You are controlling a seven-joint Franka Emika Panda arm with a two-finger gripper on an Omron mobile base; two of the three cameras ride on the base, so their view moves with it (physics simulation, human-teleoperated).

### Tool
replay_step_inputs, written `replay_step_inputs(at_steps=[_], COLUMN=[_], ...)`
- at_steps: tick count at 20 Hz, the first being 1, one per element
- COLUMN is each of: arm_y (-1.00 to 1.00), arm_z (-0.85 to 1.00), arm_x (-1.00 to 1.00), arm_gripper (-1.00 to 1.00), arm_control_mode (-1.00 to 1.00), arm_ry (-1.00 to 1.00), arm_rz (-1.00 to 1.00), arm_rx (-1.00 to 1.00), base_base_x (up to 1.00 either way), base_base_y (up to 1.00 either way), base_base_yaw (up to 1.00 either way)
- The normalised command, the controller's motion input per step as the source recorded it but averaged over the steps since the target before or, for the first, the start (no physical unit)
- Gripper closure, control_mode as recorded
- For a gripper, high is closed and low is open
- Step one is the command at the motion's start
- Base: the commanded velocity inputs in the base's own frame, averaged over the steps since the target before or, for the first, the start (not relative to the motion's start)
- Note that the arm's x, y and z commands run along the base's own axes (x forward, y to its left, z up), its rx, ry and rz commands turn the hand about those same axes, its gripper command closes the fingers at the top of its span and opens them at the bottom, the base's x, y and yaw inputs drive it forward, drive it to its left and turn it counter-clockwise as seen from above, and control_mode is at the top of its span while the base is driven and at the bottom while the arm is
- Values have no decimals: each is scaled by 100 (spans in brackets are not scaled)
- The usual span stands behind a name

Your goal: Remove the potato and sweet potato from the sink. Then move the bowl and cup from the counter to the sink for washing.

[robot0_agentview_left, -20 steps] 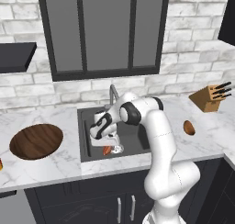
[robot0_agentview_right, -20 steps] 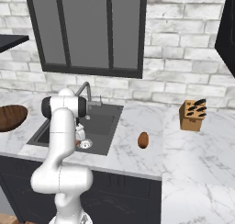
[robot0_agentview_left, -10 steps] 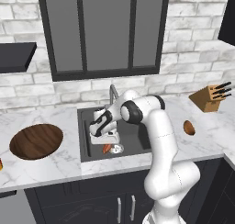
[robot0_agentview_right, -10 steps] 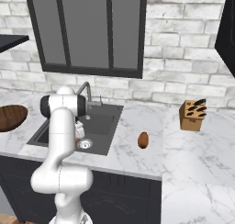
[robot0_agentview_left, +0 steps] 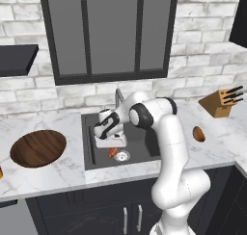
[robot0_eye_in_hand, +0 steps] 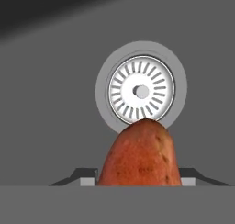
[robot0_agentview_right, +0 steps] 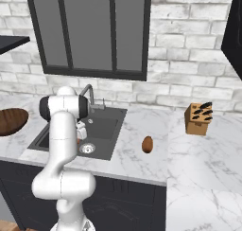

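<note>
Hand view: the bright reddish-orange elongated sweet potato (robot0_eye_in_hand: pixel 140 154) sits between the fingertips of the claw (robot0_eye_in_hand: pixel 137 182), jaws spread either side, ahead of the round silver drain (robot0_eye_in_hand: pixel 141 91) in the dark grey sink (robot0_eye_in_hand: pixel 46 108). Whether they pinch it cannot be told.

Both base views flank the sink (robot0_agentview_left: pixel 140 142) (shared); hand view hangs close above.

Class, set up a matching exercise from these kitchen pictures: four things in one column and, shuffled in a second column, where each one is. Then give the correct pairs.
Things:
1. sweet potato
2. potato
3. bowl
4. knife block

Places:
A. counter, left of the sink
B. in the sink by the drain
C. counter against the wall, far right
D. counter, right of the sink

Pairs: 1-B, 2-D, 3-A, 4-C
</note>
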Motion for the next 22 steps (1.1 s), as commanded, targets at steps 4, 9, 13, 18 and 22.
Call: replay_step_inputs(at_steps=[4, 9, 13, 18, 22], arm_y=[-1, 0, -3, -5, -9], arm_z=[28, 26, 21, 24, 24], arm_x=[-5, -13, -20, -10, -17], arm_gripper=[100, 100, 100, 100, 100], arm_control_mode=[-100, -100, -100, -100, -100], arm_ry=[0, 0, 0, 0, 0], arm_rz=[0, 0, 0, 0, 0], arm_rx=[0, 0, 0, 0, 0], base_base_x=[0, 0, 0, 0, 0], base_base_y=[0, 0, 0, 0, 0], base_base_yaw=[0, 0, 0, 0, 0])
